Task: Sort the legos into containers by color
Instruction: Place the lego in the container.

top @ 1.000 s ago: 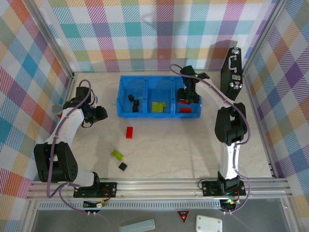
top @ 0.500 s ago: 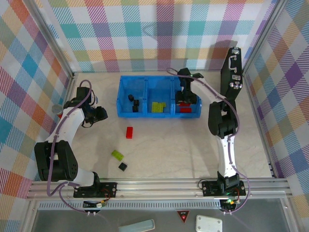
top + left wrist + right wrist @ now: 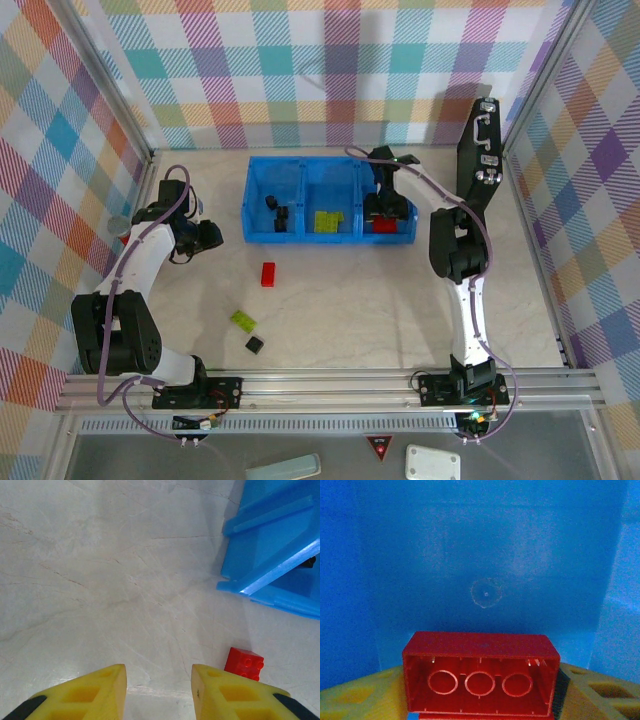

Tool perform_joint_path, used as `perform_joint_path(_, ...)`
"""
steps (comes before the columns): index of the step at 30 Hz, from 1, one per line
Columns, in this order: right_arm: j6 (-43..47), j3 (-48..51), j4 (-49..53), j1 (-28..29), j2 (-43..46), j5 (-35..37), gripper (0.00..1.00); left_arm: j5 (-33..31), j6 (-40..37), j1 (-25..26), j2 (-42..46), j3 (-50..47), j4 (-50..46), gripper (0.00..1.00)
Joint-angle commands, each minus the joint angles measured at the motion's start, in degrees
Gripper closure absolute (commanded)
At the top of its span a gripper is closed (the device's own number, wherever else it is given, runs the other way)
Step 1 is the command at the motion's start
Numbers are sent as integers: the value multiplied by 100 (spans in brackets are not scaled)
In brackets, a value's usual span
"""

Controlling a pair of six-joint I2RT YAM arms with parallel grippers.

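Observation:
The blue tray (image 3: 304,161) stands at the back, its containers side by side. Black legos (image 3: 275,211) lie in the left one, lime ones (image 3: 327,220) in the middle, red ones (image 3: 384,226) in the right. My right gripper (image 3: 385,205) reaches down into the right container. A red brick (image 3: 480,675) sits between its yellow fingers (image 3: 360,697), a dark gap on the brick's right side, above the blue floor (image 3: 485,555). My left gripper (image 3: 215,234) hovers left of the tray, open and empty (image 3: 159,692). Loose red (image 3: 268,273), lime (image 3: 242,320) and black (image 3: 255,344) bricks lie on the table.
A black case with metal latches (image 3: 480,150) leans against the right wall. Checked walls close in the table on three sides. The tray's corner (image 3: 270,565) and the loose red brick (image 3: 244,663) lie right of my left fingers.
My right gripper has sunk deeper into the right container, jaws spreading off the red brick. The left arm has not moved.

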State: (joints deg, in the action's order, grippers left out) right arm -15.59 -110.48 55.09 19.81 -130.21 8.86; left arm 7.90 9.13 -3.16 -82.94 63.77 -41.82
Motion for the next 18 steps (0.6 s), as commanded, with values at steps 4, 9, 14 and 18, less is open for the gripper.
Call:
perform_joint_path(4,-64,-6,122,-30,-3,-66,26,-8,-113,-71,32,37,-109,61)
perform_joint_path(9,-75,-35,208,-28,202,-63,23,14,-117,-66,40,48,-111,61)
perform_joint_path(14,-82,-44,318,-30,475,-82,21,44,-113,-71,43,35,-115,61)
perform_joint_path(18,-83,11,376,-32,753,-94,21,76,-121,-71,43,30,-114,61)
